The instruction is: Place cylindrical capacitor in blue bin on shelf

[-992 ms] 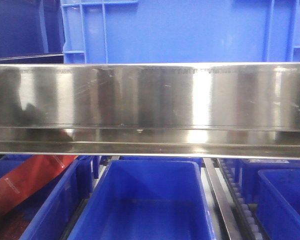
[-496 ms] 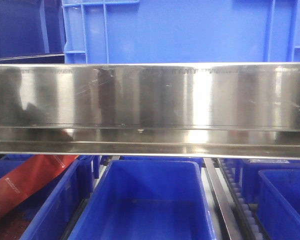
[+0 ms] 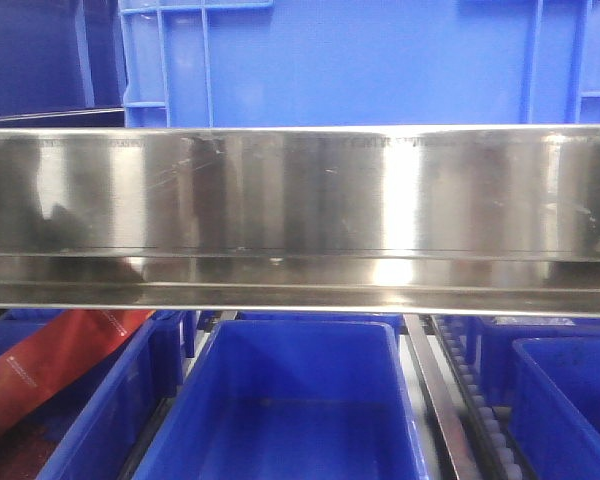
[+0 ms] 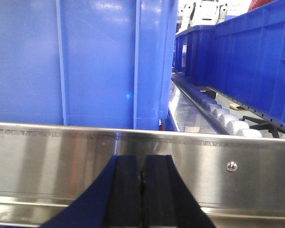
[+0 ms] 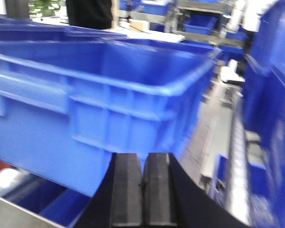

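Left gripper point(image 4: 143, 190), bottom centre, pads pressed together, holds nothing visible before the shelf point(image 4: 61, 156) rail. Right gripper point(image 5: 142, 190) likewise closed, below a blue bin point(image 5: 109, 104).

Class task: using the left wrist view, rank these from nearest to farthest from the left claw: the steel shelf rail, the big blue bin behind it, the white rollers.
1. Steel shelf rail, directly ahead of the left claw.
2. Big blue bin, just behind the rail, left and centre.
3. White rollers, farther back on the right.
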You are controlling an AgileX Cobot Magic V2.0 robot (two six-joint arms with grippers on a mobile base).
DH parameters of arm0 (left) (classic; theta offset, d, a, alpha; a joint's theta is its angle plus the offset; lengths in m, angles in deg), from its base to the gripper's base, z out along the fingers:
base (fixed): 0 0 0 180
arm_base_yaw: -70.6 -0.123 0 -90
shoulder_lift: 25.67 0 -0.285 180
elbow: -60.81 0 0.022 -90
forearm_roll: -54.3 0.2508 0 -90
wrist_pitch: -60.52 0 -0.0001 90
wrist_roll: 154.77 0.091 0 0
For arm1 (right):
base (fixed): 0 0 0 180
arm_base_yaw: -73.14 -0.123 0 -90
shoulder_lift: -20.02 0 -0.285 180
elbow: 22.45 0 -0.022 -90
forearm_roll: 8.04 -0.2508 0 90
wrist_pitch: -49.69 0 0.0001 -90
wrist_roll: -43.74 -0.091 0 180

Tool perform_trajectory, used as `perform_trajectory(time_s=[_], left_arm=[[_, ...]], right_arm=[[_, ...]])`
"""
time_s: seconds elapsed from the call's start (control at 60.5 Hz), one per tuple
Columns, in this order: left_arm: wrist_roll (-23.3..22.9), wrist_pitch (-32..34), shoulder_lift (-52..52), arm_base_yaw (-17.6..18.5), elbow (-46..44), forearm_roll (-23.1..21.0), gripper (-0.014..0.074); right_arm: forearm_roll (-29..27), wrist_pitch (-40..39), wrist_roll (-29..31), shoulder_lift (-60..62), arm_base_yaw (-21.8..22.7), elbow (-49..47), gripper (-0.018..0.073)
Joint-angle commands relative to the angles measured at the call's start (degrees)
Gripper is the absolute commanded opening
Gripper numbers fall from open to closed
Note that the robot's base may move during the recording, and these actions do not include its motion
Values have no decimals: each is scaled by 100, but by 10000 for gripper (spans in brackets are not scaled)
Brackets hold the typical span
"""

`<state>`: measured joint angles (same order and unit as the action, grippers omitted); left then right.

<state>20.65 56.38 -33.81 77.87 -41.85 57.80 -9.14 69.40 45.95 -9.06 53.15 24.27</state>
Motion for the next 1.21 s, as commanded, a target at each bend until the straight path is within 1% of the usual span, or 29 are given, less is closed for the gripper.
perform_trajectory(time_s=[0.0,0.099,0.182,0.248,0.38,0.48,0.612,0.695,0.711,0.86,1.191], left_arm=[[0,109,35,-25,-12,-28,-111],[0,109,35,-25,-12,-28,-111],[0,109,35,-25,-12,-28,-111],[0,109,35,-25,-12,-28,-111],[0,109,35,-25,-12,-28,-111],[0,109,35,-25,-12,-28,-111],[0,109,35,-25,-12,-28,-111],[0,109,35,-25,-12,-28,-111],[0,109,35,-25,-12,-28,-111],[0,109,35,-25,-12,-28,-111],[0,109,35,-25,-12,-28,-111]], right_arm=[[-194,-134,29,339,435,337,-143],[-424,-305,29,771,1093,862,-143],[-733,-563,136,1138,1548,1278,-143],[-849,-770,171,1354,1844,1632,-143],[-850,-1175,171,1761,2252,2334,-143],[-850,-1292,171,1993,2498,2681,-143],[-661,-1327,174,2129,2513,3049,-143],[-616,-1406,174,2129,2467,3049,-143],[-602,-1293,174,2129,2453,3049,-143],[-277,-1227,174,2129,2391,3049,-143],[-268,-1263,174,2129,2391,3049,-143]])
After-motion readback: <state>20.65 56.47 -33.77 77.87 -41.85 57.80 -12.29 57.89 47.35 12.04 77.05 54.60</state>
